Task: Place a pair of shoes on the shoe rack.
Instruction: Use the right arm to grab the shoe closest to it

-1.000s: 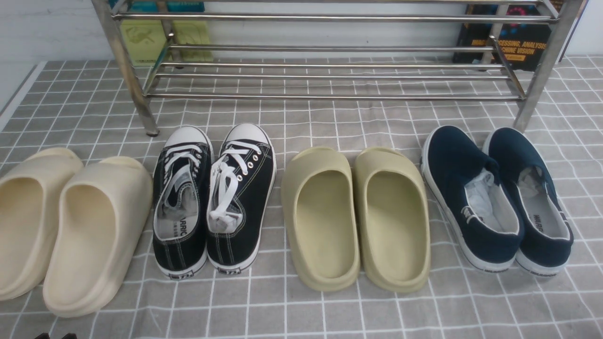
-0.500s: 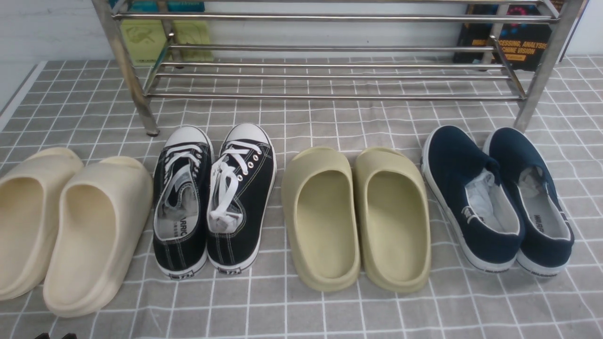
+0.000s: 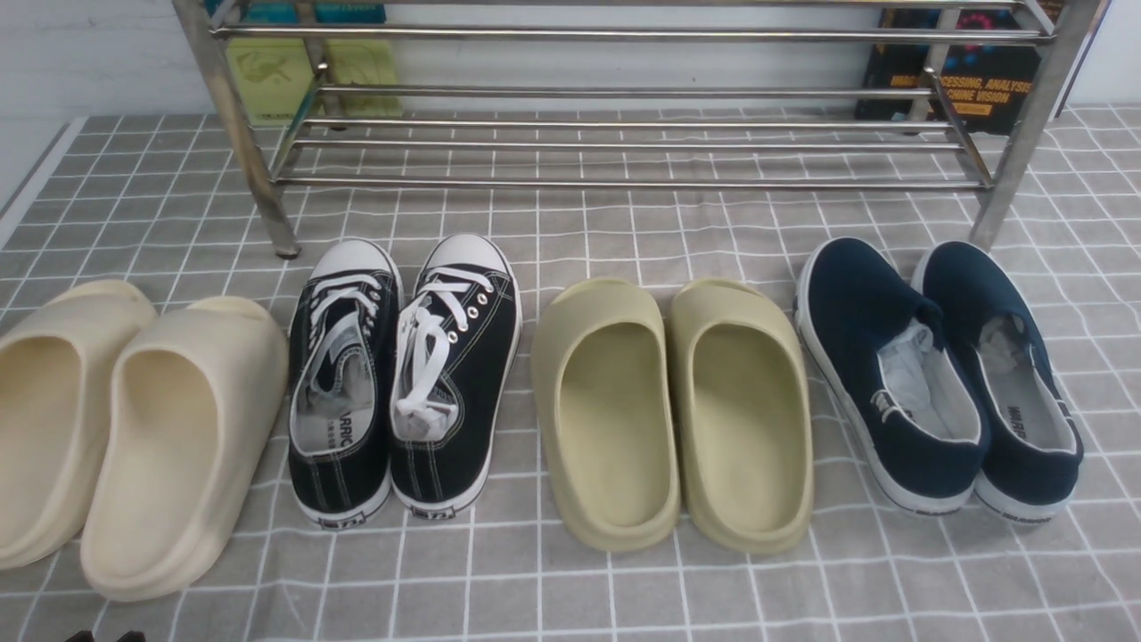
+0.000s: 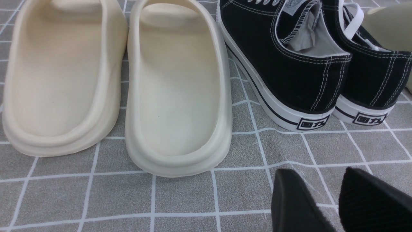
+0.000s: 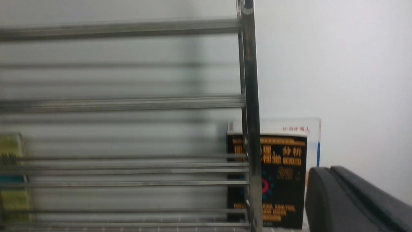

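The pair of navy slip-on shoes stands side by side on the checked cloth at the right, the left shoe (image 3: pixel 856 303) and the right shoe (image 3: pixel 967 294) toes toward the shoe rack (image 3: pixel 624 184). The silver rack stands at the back, its shelves bare. Its right upright (image 5: pixel 251 112) also shows in the right wrist view. My left gripper (image 4: pixel 318 180) is open and empty, low over the cloth behind the black sneakers' heels; its tips (image 3: pixel 102 636) barely show at the front view's bottom edge. My right gripper (image 5: pixel 330 170) is shut and empty, facing the rack's right end.
Cream slides (image 3: pixel 178 446), black lace-up sneakers (image 3: pixel 401 357) and olive slides (image 3: pixel 677 410) stand in a row left of the navy pair. A black book (image 3: pixel 980 80) and a green item (image 3: pixel 267 76) stand behind the rack by the wall.
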Available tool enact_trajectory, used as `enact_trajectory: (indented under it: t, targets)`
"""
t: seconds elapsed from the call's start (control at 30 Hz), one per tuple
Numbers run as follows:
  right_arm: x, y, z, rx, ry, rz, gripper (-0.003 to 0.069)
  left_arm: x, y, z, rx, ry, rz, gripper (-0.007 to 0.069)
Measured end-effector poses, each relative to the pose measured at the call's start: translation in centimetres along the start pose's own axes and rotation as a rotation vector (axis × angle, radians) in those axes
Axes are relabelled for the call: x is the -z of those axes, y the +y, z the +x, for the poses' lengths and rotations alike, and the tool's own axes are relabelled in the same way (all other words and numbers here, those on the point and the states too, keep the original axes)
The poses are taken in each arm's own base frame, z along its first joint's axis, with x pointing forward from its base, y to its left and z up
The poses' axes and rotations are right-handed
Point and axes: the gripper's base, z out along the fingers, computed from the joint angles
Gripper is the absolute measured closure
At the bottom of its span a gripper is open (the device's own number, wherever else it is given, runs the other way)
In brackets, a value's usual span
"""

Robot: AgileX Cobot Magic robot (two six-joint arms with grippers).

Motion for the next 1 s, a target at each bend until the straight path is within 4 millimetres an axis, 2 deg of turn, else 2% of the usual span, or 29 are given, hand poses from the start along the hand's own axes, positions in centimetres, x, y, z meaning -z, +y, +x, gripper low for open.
enact_trajectory:
  t: [0.07, 0.17, 0.27, 0.33, 0.37, 0.43, 0.57, 0.63, 0.67, 0.7, 0.77, 0.83, 0.93, 0.97, 1.0]
  targets:
    - [-2.5, -0.1, 1.2, 0.043, 0.101, 0.002, 0.0661, 0.0, 0.0, 0.0, 0.0, 0.0, 0.0, 0.0387]
    - [-6.3, -0.2, 5.0, 0.004, 0.361, 0.016, 0.0659, 0.0, 0.0, 0.0, 0.0, 0.0, 0.0, 0.0387]
    - [-8.5, 0.1, 7.5, -0.046, 0.585, 0.026, 0.0647, 0.0, 0.0, 0.0, 0.0, 0.0, 0.0, 0.0387]
    - [-10.8, 1.8, 10.0, -0.033, 0.855, -0.014, 0.0594, 0.0, 0.0, 0.0, 0.0, 0.0, 0.0, 0.0387]
    - [-11.1, 2.2, 10.2, -0.025, 0.889, -0.026, 0.0587, 0.0, 0.0, 0.0, 0.0, 0.0, 0.0, 0.0387]
    - [-13.1, 5.1, 11.2, 0.071, 1.055, -0.131, 0.0445, 0.0, 0.0, 0.0, 0.0, 0.0, 0.0, 0.0387]
    - [-15.7, 9.2, 12.2, 0.157, 1.198, -0.236, 0.0214, 0.0, 0.0, 0.0, 0.0, 0.0, 0.0, 0.0387]
    - [-16.6, 10.4, 13.7, 0.179, 1.258, -0.253, 0.0136, 0.0, 0.0, 0.0, 0.0, 0.0, 0.0, 0.0387]
    - [-16.7, 10.5, 13.8, 0.18, 1.262, -0.254, 0.013, 0.0, 0.0, 0.0, 0.0, 0.0, 0.0, 0.0387]
    - [-17.3, 11.0, 15.5, 0.194, 1.315, -0.254, 0.0097, 0.0, 0.0, 0.0, 0.0, 0.0, 0.0, 0.0387]
    - [-17.8, 11.3, 18.0, 0.203, 1.384, -0.241, 0.0102, 0.0, 0.0, 0.0, 0.0, 0.0, 0.0, 0.0386]
    - [-17.9, 11.3, 20.6, 0.205, 1.457, -0.214, 0.0162, 0.0, 0.0, 0.0, 0.0, 0.0, 0.0, 0.0386]
    - [-17.8, 11.4, 22.1, 0.21, 1.502, -0.202, 0.0328, 0.0, 0.0, 0.0, 0.0, 0.0, 0.0, 0.0386]
    - [-17.8, 11.4, 22.2, 0.215, 1.506, -0.201, 0.0429, 0.0, 0.0, 0.0, 0.0, 0.0, 0.0, 0.0386]
    - [-17.8, 11.4, 22.2, 0.215, 1.506, -0.201, 0.0447, 0.0, 0.0, 0.0, 0.0, 0.0, 0.0, 0.0386]
